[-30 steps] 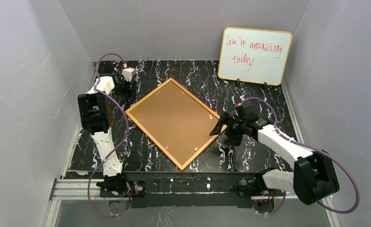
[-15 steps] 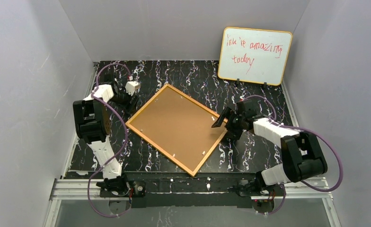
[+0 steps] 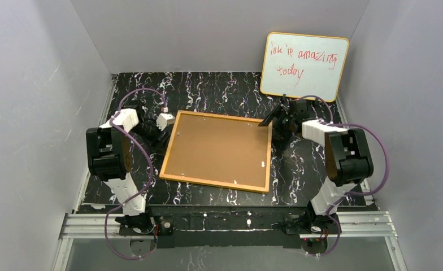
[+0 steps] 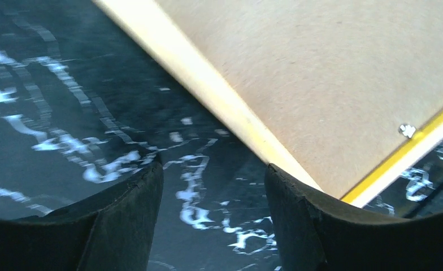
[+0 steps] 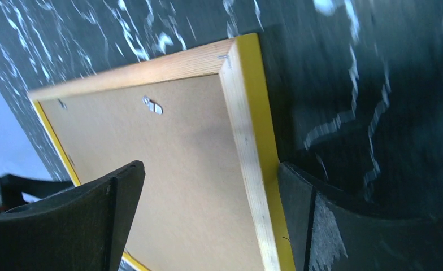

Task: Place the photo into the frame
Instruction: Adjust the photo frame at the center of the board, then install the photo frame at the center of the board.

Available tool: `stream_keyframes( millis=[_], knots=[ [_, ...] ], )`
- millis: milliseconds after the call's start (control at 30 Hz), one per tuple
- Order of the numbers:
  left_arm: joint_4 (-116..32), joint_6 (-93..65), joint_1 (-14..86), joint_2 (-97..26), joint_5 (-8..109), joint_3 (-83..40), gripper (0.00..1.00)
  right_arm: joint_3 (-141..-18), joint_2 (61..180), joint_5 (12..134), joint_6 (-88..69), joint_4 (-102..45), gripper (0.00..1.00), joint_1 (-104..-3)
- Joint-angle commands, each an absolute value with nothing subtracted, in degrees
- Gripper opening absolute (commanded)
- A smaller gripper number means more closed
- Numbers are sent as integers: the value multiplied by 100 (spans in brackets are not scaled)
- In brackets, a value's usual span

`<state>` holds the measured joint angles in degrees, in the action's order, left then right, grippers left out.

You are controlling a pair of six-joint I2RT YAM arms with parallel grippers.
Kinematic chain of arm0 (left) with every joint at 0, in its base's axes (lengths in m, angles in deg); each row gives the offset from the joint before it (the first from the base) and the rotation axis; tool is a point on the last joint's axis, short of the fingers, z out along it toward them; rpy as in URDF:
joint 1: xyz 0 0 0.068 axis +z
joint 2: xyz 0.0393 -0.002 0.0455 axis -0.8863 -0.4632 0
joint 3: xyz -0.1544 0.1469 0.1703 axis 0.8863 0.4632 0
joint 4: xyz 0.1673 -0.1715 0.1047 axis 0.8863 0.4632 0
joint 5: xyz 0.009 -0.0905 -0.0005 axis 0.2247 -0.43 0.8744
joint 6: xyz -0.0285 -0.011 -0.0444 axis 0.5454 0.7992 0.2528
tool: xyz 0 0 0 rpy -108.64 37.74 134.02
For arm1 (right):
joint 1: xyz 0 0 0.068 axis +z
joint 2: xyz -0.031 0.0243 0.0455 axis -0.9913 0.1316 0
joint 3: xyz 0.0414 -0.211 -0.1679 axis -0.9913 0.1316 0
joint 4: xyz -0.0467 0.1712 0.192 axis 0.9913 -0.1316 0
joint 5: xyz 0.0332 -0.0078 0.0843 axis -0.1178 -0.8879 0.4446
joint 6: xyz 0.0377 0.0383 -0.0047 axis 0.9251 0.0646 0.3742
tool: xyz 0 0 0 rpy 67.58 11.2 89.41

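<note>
The frame [image 3: 215, 184] lies face down in the middle of the table, its orange-wood back rim and brown backing board [image 3: 216, 148] facing up. The photo is hidden. My right gripper [image 3: 270, 119] is open at the frame's far right corner. In the right wrist view the gripper [image 5: 211, 166] straddles the yellow-sided rim [image 5: 247, 141], one finger over the board and the other just outside the rim. My left gripper [image 3: 164, 122] is partly open by the frame's left rim. In the left wrist view the gripper [image 4: 212, 166] has only table between its fingers, and the frame's rim [image 4: 208, 96] runs past its right finger.
A yellow-edged whiteboard [image 3: 304, 66] with red writing leans against the back wall at the right. Grey walls close in the black marbled table [image 3: 219, 90] on three sides. Small metal tabs [image 5: 152, 105] dot the backing board's edges.
The frame has turned from a diamond stance to nearly square with the table. My right gripper swung toward the back with its corner. My left gripper moved right and nearer, to the frame's left rim.
</note>
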<state>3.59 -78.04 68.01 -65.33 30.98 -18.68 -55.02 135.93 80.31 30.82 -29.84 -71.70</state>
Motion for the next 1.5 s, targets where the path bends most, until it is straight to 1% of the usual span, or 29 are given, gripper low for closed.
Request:
stream_keyframes(
  millis=[0,133,233,300,367,500,600,700,867,1000,1267,1467],
  knots=[
    [1227,-7879,6405,-6377,2194,-1457,65,-6403,14270,8452,3111,-2626,94,-7090],
    [1316,-7881,6320,-6306,2006,-1402,65,-7170,14664,8364,2996,-2997,94,-7168],
    [1618,-8026,6348,-6273,1913,-1519,65,-7581,14643,7983,2790,-3455,92,-7230],
    [1723,-8031,6495,-6265,1852,-1656,65,-7794,14479,7565,2651,-3842,91,-7226],
    [1956,-8125,6765,-6376,1712,-1950,65,-7767,14166,7286,2591,-3924,89,-7230],
    [2336,-8163,7294,-6752,1378,-2561,62,-7573,13591,7134,2657,-3876,85,-7130],
    [2194,-7854,7411,-7089,1149,-2694,58,-7380,13444,7390,2891,-3542,81,-6769],
    [1863,-7340,7408,-7431,925,-2714,51,-7339,13603,7815,3174,-2986,79,-6041],
    [1717,-7029,7409,-7965,671,-2890,39,-8012,14405,8102,3345,-2755,76,-4938],
    [1711,-7049,7411,-8121,570,-2899,29,-8581,15190,8291,3521,-2545,72,-4390],
    [1716,-7198,7354,-8265,451,-2698,16,-9507,16255,8591,3739,-2505,65,-3840],
    [1687,-7311,6975,-8196,344,-2346,14,-9422,16403,8711,3801,-2432,64,-3745]
  ],
)
